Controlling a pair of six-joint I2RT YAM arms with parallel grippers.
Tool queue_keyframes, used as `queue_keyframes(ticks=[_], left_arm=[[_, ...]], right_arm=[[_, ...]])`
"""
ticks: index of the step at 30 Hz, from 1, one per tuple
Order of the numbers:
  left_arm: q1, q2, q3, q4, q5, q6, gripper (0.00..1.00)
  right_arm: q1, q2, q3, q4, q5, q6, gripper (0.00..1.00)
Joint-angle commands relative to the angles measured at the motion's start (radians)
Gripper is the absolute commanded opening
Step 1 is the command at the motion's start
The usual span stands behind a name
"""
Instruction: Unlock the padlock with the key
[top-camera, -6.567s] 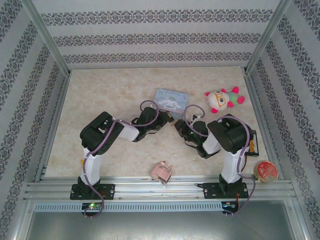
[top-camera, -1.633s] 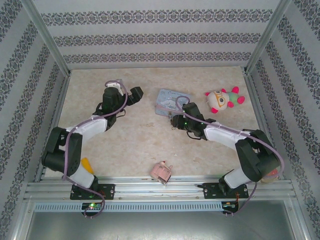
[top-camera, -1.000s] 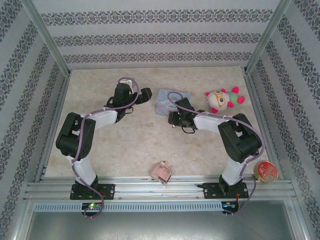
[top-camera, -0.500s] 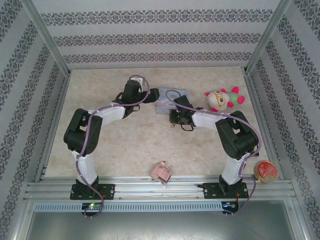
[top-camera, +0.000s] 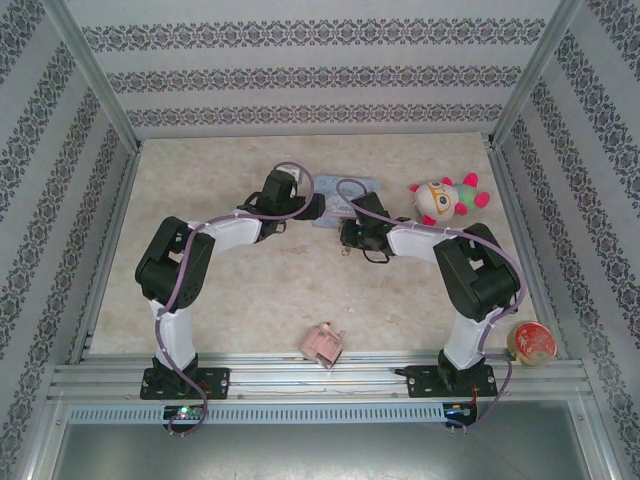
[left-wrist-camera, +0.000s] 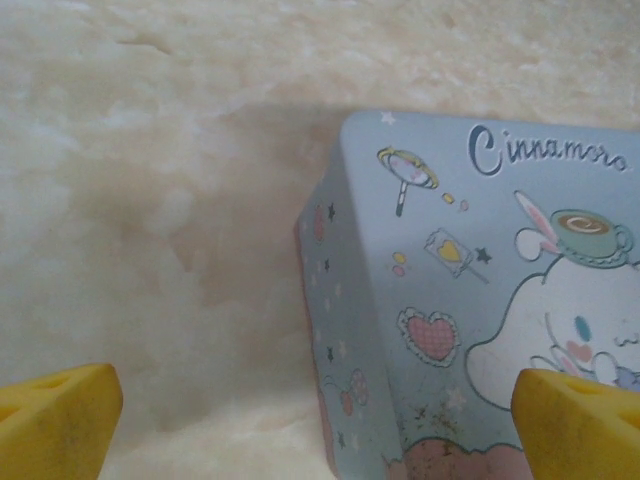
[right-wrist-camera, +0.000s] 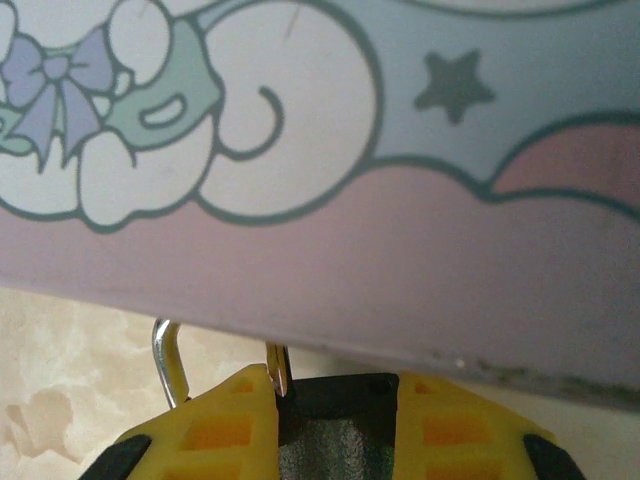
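Right wrist: one padlock (right-wrist-camera: 335, 425) pinched by right fingers (right-wrist-camera: 215, 430); left fingers (left-wrist-camera: 60, 420) spread near one tin (left-wrist-camera: 450, 300).

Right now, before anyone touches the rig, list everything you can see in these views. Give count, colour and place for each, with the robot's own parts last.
light-blue cartoon tin box: one, light blue with a pink band, far middle of the table
small padlock with black body and thin silver shackle: one, black and silver, close against the tin's side
round-headed plush toy: one, white, pink and green, right of the tin
pink toy block: one, pink, near edge, middle
round red-topped object: one, near right corner
beige marbled table: one, under everything
left gripper: one, yellow fingers, open, at the tin's corner
right gripper: one, yellow fingers, shut on the padlock
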Motion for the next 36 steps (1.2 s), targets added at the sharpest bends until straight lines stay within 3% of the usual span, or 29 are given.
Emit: queue_keyframes(ticks=[1, 8, 18, 26, 36], left_arm=[[-0.01, -0.021, -0.034, -0.032, -0.041, 0.02, 0.99], [-0.055, -0.064, -0.039, -0.051, -0.096, 0.047, 0.99], [-0.141, -0.001, 0.026, -0.088, -0.241, 0.068, 0.99], [-0.141, -0.011, -0.006, -0.098, -0.23, 0.039, 0.99], [-0.176, -0.086, -0.096, -0.129, -0.21, 0.012, 0.99]], right_arm=[[0.001, -0.052, -0.017, -0.044, 0.011, 0.006, 0.0], [0.036, -0.078, 0.016, -0.15, 0.075, -0.032, 0.0], [0.033, -0.065, -0.007, -0.108, 0.059, 0.067, 0.0], [0.024, -0.065, -0.034, -0.056, 0.024, 0.106, 0.0], [0.014, -0.121, -0.023, -0.196, 0.088, 0.046, 0.0]])
